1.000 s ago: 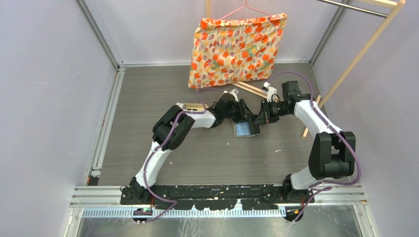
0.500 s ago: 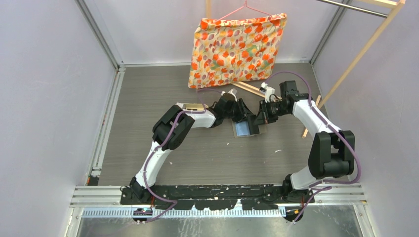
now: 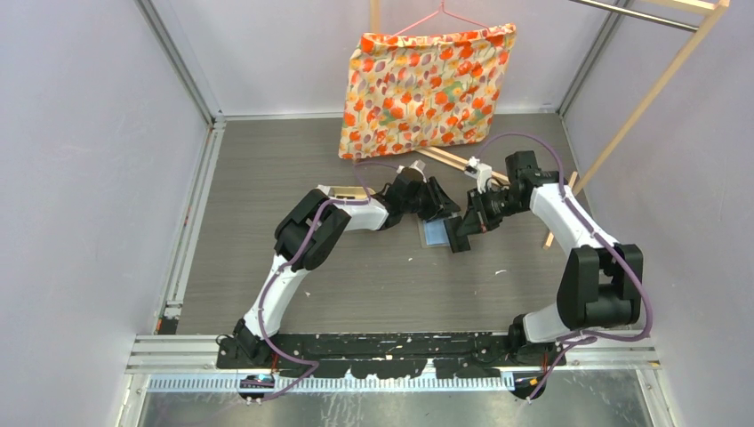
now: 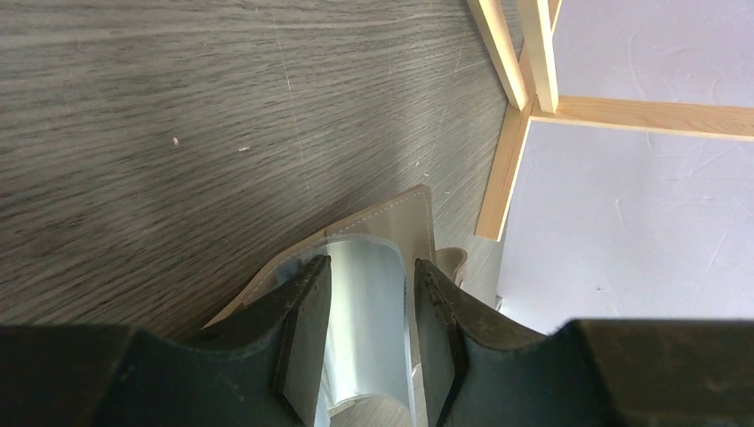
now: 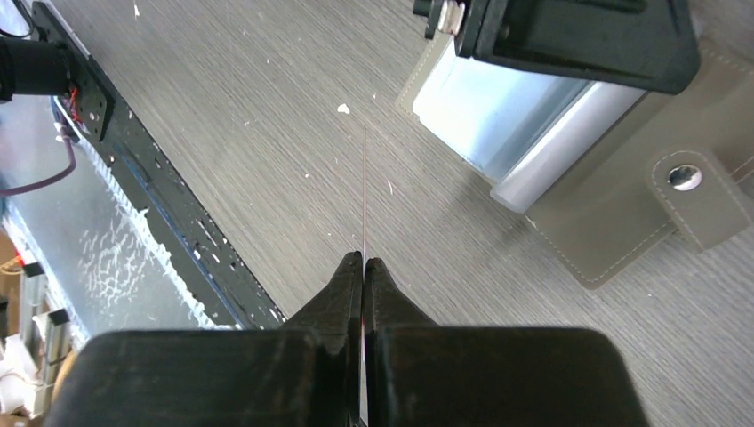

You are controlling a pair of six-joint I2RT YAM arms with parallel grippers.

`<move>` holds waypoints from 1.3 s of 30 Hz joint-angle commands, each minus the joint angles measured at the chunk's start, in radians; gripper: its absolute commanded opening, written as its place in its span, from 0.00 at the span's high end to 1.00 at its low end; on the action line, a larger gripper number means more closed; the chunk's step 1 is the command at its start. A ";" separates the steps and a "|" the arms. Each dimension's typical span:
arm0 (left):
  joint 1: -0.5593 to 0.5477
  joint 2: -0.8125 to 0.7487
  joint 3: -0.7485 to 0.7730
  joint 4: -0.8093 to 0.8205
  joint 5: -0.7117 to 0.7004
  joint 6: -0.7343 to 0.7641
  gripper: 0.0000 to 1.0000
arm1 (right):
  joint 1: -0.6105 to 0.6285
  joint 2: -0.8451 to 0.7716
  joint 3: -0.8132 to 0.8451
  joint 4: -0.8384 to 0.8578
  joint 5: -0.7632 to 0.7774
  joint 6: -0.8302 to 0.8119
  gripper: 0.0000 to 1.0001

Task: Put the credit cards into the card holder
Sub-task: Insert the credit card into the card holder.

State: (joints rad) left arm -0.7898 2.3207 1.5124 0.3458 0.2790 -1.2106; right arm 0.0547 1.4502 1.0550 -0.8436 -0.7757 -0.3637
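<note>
The grey card holder [image 3: 435, 233] lies open on the wood-grain table, its snap tab [image 5: 689, 182] to one side. My left gripper [image 3: 445, 209] reaches over its far edge. The left fingers [image 4: 307, 294] straddle the holder's clear pocket [image 4: 364, 302], which bows up between them. In the right wrist view that bulged pocket [image 5: 498, 116] shows under the left gripper's black body [image 5: 569, 36]. My right gripper [image 3: 458, 242] is shut on a thin credit card [image 5: 365, 196], seen edge-on. The card hangs above the table just off the holder's near corner. No other cards are visible.
A flowered cloth [image 3: 422, 89] hangs from a pink hanger at the back. Pale wooden rack bars [image 4: 516, 151] run behind and right of the holder. A tan tray [image 3: 347, 191] sits behind the left arm. The black base rail [image 5: 133, 178] marks the near edge.
My right gripper has moved slightly toward the near side, carrying the card. The left gripper has stayed on the pocket.
</note>
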 commanded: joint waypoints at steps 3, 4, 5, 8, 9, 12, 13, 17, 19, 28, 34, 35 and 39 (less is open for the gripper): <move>0.006 0.006 0.015 0.013 -0.013 -0.007 0.59 | -0.005 0.069 0.027 -0.029 0.018 -0.045 0.99; 0.007 0.006 0.015 0.015 -0.012 -0.007 0.59 | -0.006 0.084 0.029 -0.020 0.026 -0.029 0.99; 0.006 0.007 0.015 0.015 -0.012 -0.008 0.59 | -0.005 0.098 0.031 -0.006 0.034 -0.010 0.99; 0.007 0.007 0.015 0.016 -0.010 -0.009 0.58 | -0.004 0.122 0.030 0.062 0.070 0.070 0.99; 0.007 0.007 0.015 0.015 -0.011 -0.009 0.59 | -0.004 0.129 0.030 0.086 0.086 0.102 0.99; 0.007 0.007 0.017 0.013 -0.010 -0.008 0.59 | -0.003 0.141 0.031 0.145 0.129 0.169 0.99; 0.007 0.005 0.018 0.012 -0.010 -0.007 0.59 | -0.002 0.147 0.033 0.158 0.145 0.184 0.99; 0.009 0.001 0.019 0.002 -0.013 -0.001 0.59 | -0.004 0.165 0.034 0.177 0.227 0.223 0.99; 0.010 -0.010 0.015 -0.004 -0.021 0.006 0.58 | -0.007 0.174 0.038 0.179 0.261 0.236 0.99; 0.026 -0.101 -0.026 -0.029 -0.053 0.084 0.57 | -0.038 0.200 0.046 0.177 0.280 0.256 0.99; 0.026 -0.178 -0.062 -0.057 -0.063 0.160 0.57 | -0.040 0.239 0.069 0.161 0.236 0.252 0.99; 0.025 -0.190 -0.073 -0.063 -0.064 0.172 0.57 | -0.041 0.247 0.075 0.158 0.230 0.251 0.99; 0.021 -0.236 -0.124 -0.086 -0.070 0.223 0.56 | -0.040 0.275 0.100 0.138 0.207 0.238 0.99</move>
State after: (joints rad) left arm -0.7692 2.1742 1.4284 0.2848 0.2268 -1.0691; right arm 0.0177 1.7096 1.1027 -0.6888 -0.5282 -0.1207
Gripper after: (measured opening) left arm 0.435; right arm 0.026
